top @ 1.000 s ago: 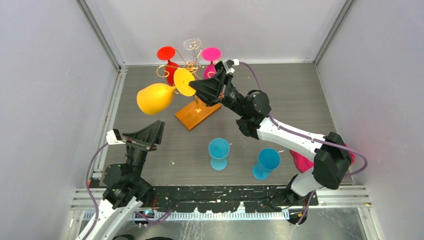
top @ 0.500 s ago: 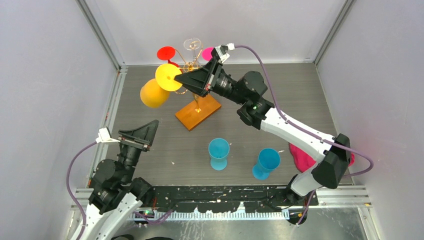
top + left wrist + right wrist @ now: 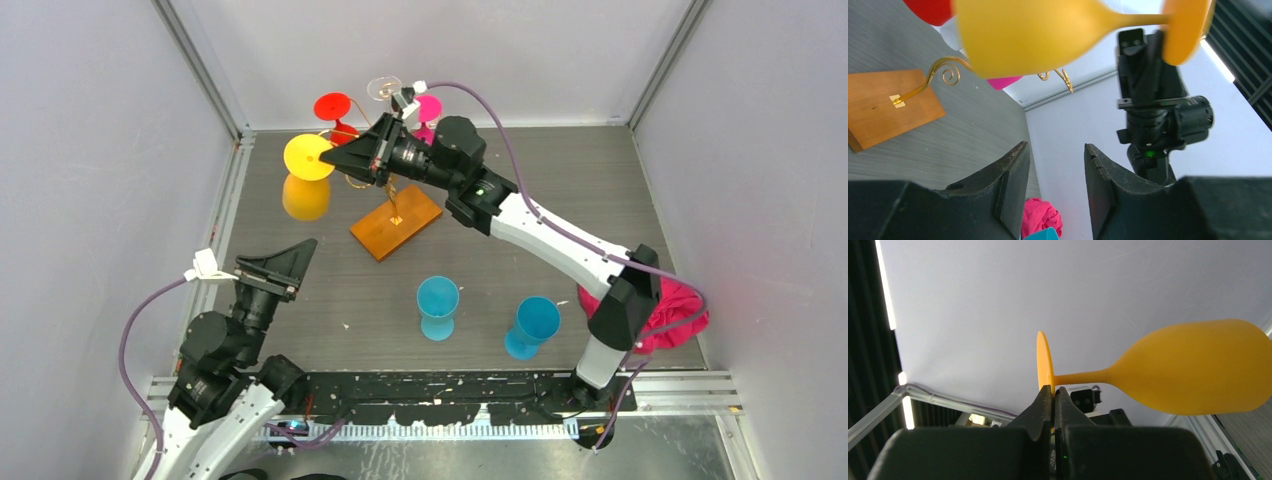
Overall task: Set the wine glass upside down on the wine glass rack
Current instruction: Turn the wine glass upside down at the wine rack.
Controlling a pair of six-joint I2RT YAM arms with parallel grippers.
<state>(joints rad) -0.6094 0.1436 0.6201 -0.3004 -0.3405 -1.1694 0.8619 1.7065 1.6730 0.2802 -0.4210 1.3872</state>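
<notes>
A yellow wine glass (image 3: 305, 195) hangs in the air left of the wine glass rack (image 3: 396, 222), bowl down and foot disc (image 3: 308, 157) on top. My right gripper (image 3: 335, 158) is shut on the rim of that disc. In the right wrist view the pads (image 3: 1045, 397) pinch the disc's edge, and the bowl (image 3: 1198, 370) sticks out to the right. The rack's gold wire arms carry a red glass (image 3: 333, 105), a clear glass (image 3: 384, 88) and a pink glass (image 3: 428, 107), all upside down. My left gripper (image 3: 310, 245) is open and empty, raised at the near left.
Two blue cups (image 3: 437, 298) (image 3: 535, 322) stand on the near middle of the table. A pink cloth (image 3: 655, 318) lies behind the right arm's base. The left wrist view shows the yellow glass (image 3: 1033, 35) and the wooden rack base (image 3: 888, 107). White walls close three sides.
The right arm has swung the yellow glass left and down, turning it from lying sideways to bowl down. The left arm has stayed at the near left, and its jaws have narrowed a little.
</notes>
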